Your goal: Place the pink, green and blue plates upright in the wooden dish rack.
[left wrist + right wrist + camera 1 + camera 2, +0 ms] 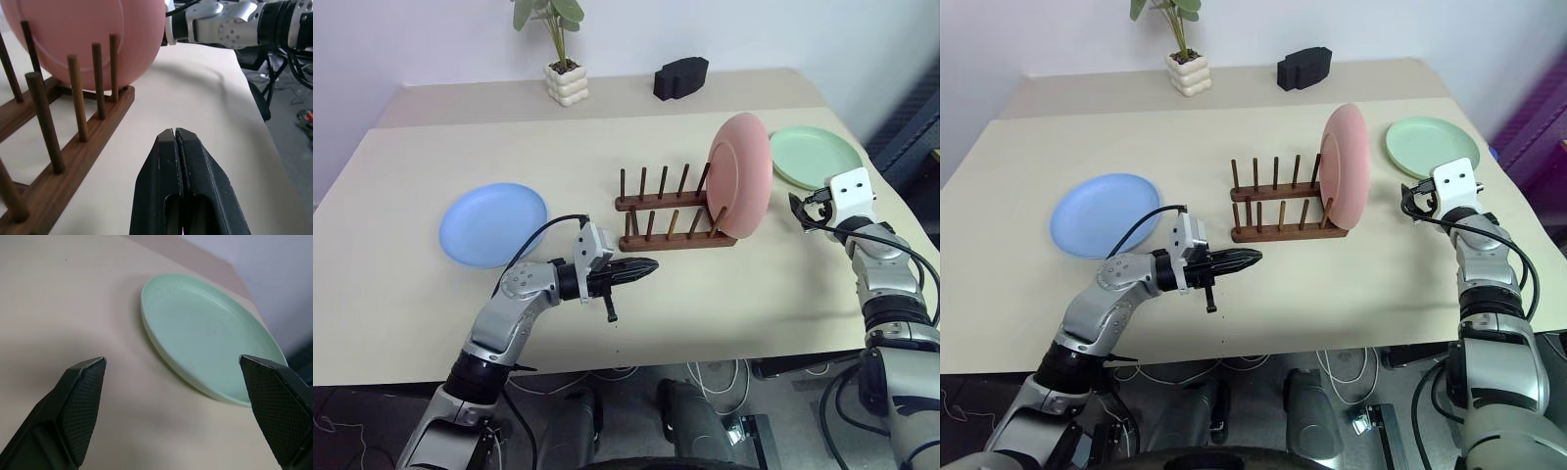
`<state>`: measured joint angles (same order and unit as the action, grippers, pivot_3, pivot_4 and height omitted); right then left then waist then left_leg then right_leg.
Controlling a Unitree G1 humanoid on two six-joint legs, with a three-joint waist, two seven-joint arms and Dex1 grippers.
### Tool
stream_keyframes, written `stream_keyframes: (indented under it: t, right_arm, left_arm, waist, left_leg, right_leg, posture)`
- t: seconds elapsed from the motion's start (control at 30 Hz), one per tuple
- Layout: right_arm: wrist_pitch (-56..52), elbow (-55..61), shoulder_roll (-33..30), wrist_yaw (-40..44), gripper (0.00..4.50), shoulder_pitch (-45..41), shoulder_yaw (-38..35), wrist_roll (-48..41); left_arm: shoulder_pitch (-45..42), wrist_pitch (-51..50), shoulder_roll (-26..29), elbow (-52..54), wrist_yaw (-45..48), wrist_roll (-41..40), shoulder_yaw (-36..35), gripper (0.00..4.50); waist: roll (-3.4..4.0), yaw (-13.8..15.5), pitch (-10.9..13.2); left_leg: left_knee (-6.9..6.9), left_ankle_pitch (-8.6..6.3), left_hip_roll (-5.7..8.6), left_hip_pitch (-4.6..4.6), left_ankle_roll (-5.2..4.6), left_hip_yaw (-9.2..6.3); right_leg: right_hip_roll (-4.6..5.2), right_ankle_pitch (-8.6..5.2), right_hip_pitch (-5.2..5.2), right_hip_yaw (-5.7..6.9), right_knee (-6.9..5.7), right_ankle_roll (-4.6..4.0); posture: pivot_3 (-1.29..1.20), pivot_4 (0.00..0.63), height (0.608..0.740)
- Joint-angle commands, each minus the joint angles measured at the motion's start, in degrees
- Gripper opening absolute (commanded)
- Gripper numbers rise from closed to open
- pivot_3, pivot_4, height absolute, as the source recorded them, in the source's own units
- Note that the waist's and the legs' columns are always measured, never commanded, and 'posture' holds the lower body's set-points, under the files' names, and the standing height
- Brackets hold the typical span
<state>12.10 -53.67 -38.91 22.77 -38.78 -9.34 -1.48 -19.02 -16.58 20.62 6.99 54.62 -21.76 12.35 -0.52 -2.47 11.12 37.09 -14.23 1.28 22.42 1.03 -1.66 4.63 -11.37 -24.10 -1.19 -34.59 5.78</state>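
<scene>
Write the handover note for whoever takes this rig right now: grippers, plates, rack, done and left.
Left gripper: shut, empty, pointing right, past the near side of the wooden dish rack.
Right gripper: open, empty, facing the green plate.
Pink plate: upright at the rack's right end, done.
Green plate: flat on the table, right of the rack, not yet gripped.
Blue plate: flat on the table, left of the rack, untouched.
Left to do: stand the green and blue plates in the rack's free slots.
</scene>
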Motion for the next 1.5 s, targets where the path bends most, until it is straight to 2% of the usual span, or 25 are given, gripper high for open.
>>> stream_keyframes:
  t: [0.03, 1.5]
  right_arm:
    - [0.0, 2.8, -0.7, 0.3, 4.43, -0.5, -1.2, -1.2]
    - [-1.8, 4.0, 1.2, 1.2, 4.43, 0.1, -0.7, -1.4]
  left_arm:
    - [-0.6, 1.3, -0.1, 1.1, 0.1, 0.0, -0.6, 0.00]
    - [1.2, 1.5, 1.6, 2.6, -2.6, 0.0, -1.7, 0.00]
  waist:
    - [0.00, 0.0, 0.0]
    - [0.00, 0.1, 0.0]
  left_leg:
    - [0.00, 0.00, 0.00, 0.00, 0.00, 0.00]
    - [0.01, 0.00, 0.00, 0.01, 0.00, 0.01]
  right_leg:
    - [0.00, 0.00, 0.00, 0.00, 0.00, 0.00]
    - [0.01, 0.00, 0.00, 0.00, 0.00, -0.01]
  posture:
    - [0.00, 0.150, 0.736]
    - [0.00, 0.150, 0.736]
